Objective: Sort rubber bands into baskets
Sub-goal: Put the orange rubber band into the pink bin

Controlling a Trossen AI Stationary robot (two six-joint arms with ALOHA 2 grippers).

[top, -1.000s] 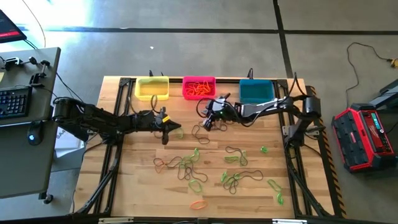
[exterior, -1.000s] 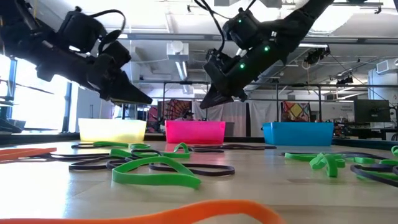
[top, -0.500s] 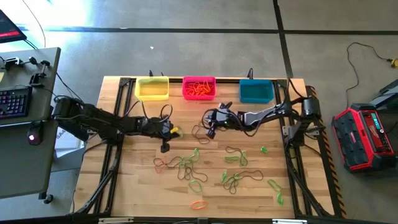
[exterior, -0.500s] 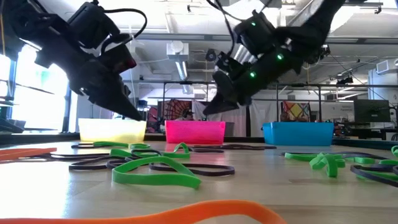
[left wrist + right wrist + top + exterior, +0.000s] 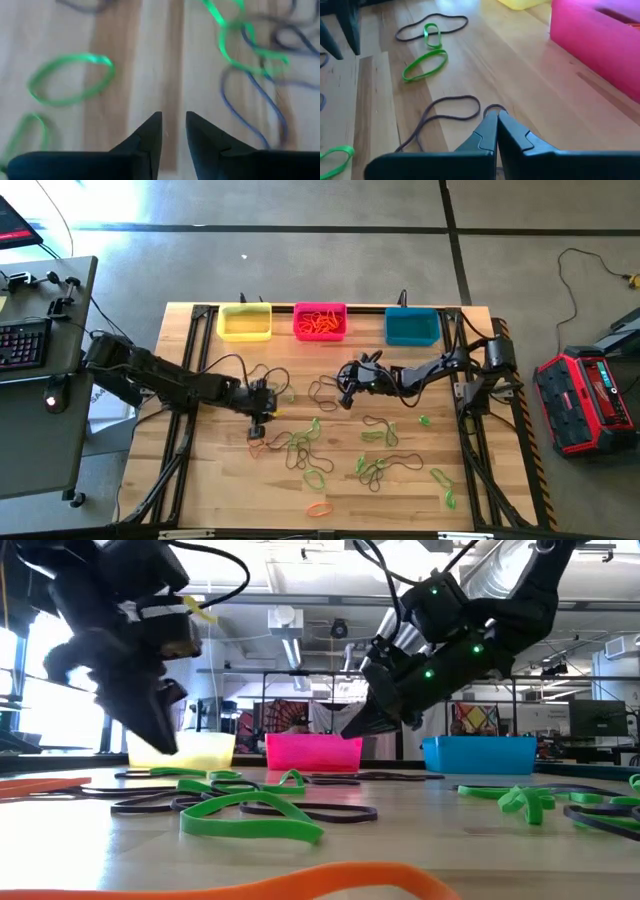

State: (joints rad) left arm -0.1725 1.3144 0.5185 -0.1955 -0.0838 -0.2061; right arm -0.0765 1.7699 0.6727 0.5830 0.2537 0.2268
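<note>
Where the table [image 5: 200, 480] edge lies nearest the low camera, an orange rubber band [image 5: 300, 880] crosses the foreground, and a green rubber band [image 5: 250, 820] lies just behind it with dark brown rubber bands [image 5: 330, 810] beside it. In the high view, the loose green, dark and orange bands are scattered over the near and middle part of the table, with a single orange loop [image 5: 318, 508] closest to the near edge.

The left gripper [image 5: 256, 426] is positioned low over the left edge of this scatter, tips pointing down at the wood. In the left wrist view, its fingers [image 5: 150, 132] stand slightly apart with a narrow gap and bare wood between them; nothing is held. A green loop [image 5: 70, 80] lies to one side of the tips, and green and dark bands [image 5: 250, 65] lie to the other side.

The right gripper [image 5: 345, 396] is positioned near the table centre, above a dark band [image 5: 447, 112]. Its fingers [image 5: 490, 127] are pressed together, and they carry no band.

Along the far edge stand three baskets in a row: the yellow basket [image 5: 244, 322], the pink basket [image 5: 320, 322] containing orange bands [image 5: 320, 325], and the teal basket [image 5: 412, 327].
</note>
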